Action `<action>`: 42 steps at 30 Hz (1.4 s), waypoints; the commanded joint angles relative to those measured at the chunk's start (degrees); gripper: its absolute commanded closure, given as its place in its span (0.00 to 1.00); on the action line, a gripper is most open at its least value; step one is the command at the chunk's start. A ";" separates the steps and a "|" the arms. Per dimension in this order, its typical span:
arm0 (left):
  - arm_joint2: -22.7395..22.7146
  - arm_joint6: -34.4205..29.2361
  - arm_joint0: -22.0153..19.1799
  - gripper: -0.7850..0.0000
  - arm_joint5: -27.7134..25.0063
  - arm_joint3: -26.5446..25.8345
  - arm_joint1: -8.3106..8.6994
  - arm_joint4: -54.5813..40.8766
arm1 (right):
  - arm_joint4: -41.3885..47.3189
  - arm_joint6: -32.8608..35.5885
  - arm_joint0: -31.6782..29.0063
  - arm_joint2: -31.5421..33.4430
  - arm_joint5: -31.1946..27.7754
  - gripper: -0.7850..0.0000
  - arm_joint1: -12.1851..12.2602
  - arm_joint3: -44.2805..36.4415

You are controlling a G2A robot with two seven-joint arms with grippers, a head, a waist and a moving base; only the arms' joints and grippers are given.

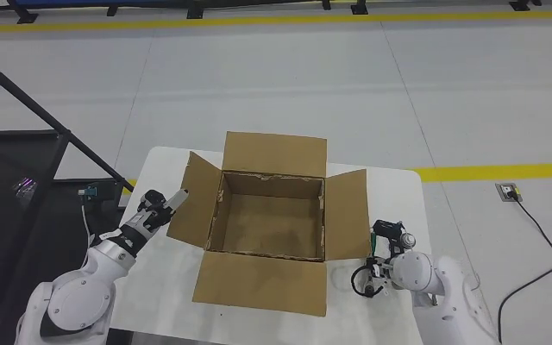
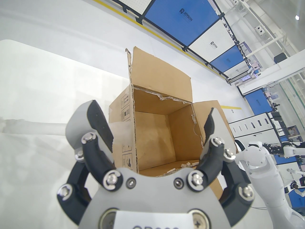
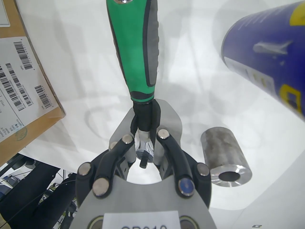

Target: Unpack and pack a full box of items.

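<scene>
**Box stands open, right arm has a tool in its grip**

Here we are at the white tabletop (image 1: 388, 185), and the cardboard box (image 1: 276, 153) sits square in the middle of it. All four flaps are folded outward. The far flap stands up and the near one lies flat toward the front edge. Its rim is ragged with torn cardboard, and the brown inner walls and floor are in plain sight from above.

Over on the left side, the left gripper (image 2: 152, 115) hangs just beside the box's left flap, pointing toward the box. Its jaws are spread wide, with nothing between the dark pads (image 2: 99, 120). Whether the tip touches the flap, I cannot tell.

Now to the right side, near the front right corner of the tabletop. The right gripper (image 3: 144, 117) is low over the white surface, just off the box's right flap (image 3: 21, 77), the one covered in barcode labels. Its jaws are pinching a green-handled tool (image 3: 135, 36) at the black neck where the handle meets the shiny metal head. The green and grey handle runs straight out beyond the fingertips, ending in a chrome tip. Whether the tool rests on the surface or is lifted clear, I cannot tell.

Two neighbours share that corner. A short metal cylinder (image 3: 224, 153) with a hole bored through it stands upright just beside the gripper. A blue can (image 3: 264, 55) with yellow markings stands a little farther off, also upright.
</scene>
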 commanded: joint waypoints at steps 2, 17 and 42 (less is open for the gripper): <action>0.00 0.00 0.00 0.00 0.00 0.00 0.00 0.00 | -0.02 0.55 0.61 -0.63 0.05 1.00 0.05 0.80; 0.00 0.00 0.00 0.00 0.00 0.00 0.00 0.00 | 0.84 1.25 1.45 -1.54 0.78 0.80 0.53 1.27; -2.27 0.13 1.98 0.00 -1.02 -1.46 0.56 0.56 | 28.98 -7.77 -7.51 18.95 -4.60 0.00 2.44 -26.94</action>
